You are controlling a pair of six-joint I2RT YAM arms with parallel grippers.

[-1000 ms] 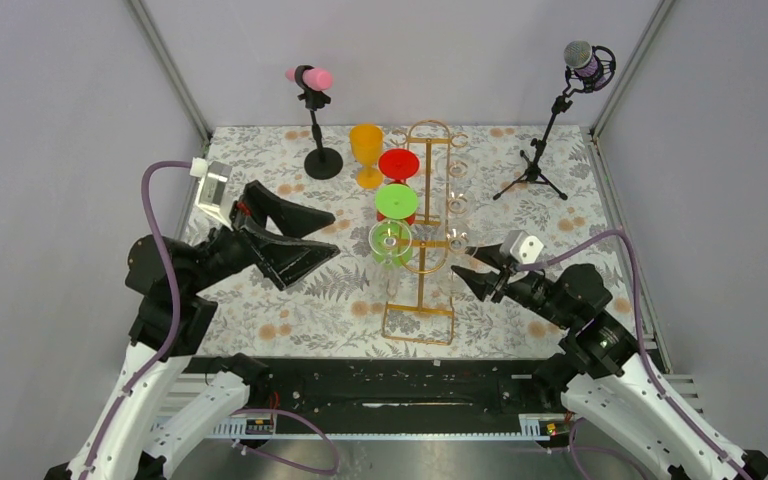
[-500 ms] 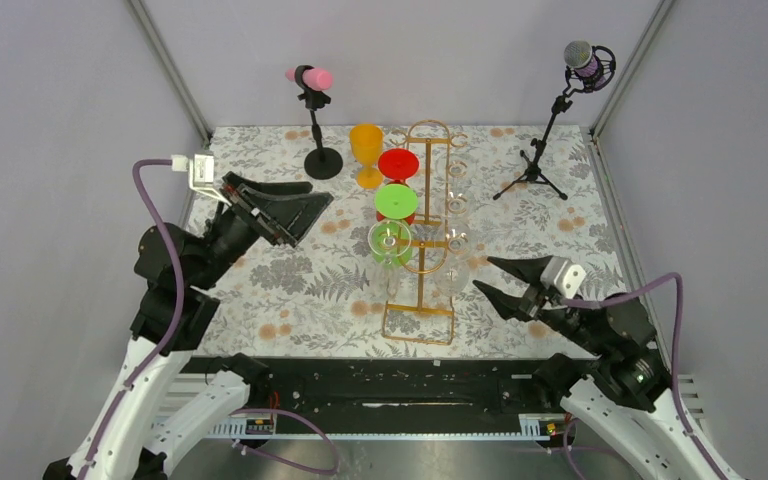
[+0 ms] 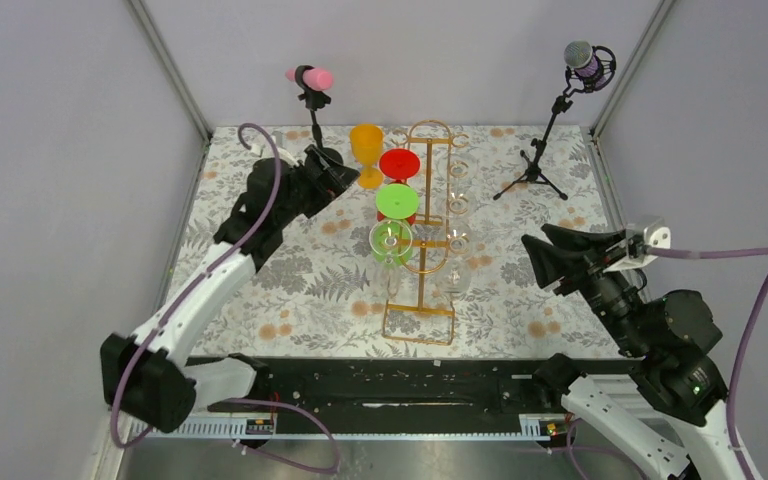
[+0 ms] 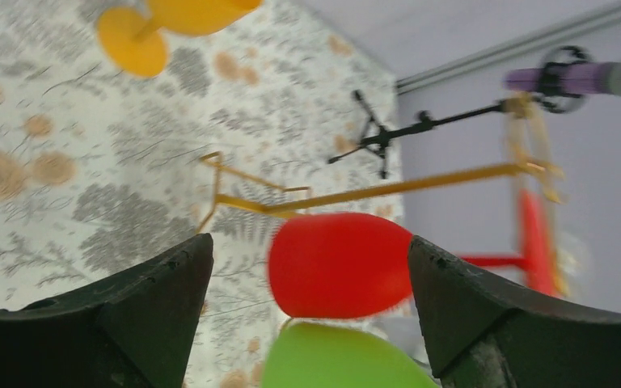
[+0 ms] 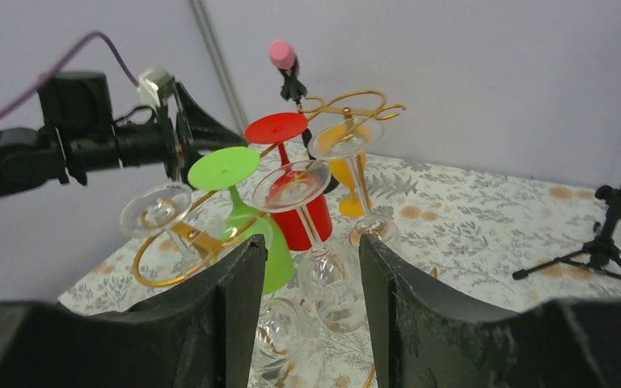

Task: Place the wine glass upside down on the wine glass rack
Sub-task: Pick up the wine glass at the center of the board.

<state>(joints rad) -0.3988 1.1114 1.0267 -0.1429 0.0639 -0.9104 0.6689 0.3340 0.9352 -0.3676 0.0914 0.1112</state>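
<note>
1. Standing centrally, the wine glass rack (image 3: 420,290) carries inverted glasses (image 3: 396,201) on both sides.
2. Left gripper (image 3: 348,178): jaws wide apart, empty, just left of the wine glass (image 3: 366,145).
3. Right gripper (image 3: 532,240): jaws parted, empty, right of the rack.
4. Orange wine glass: upright, far-left of the rack.

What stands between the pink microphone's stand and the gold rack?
An orange wine glass, standing upright; the top view shows it.
</note>
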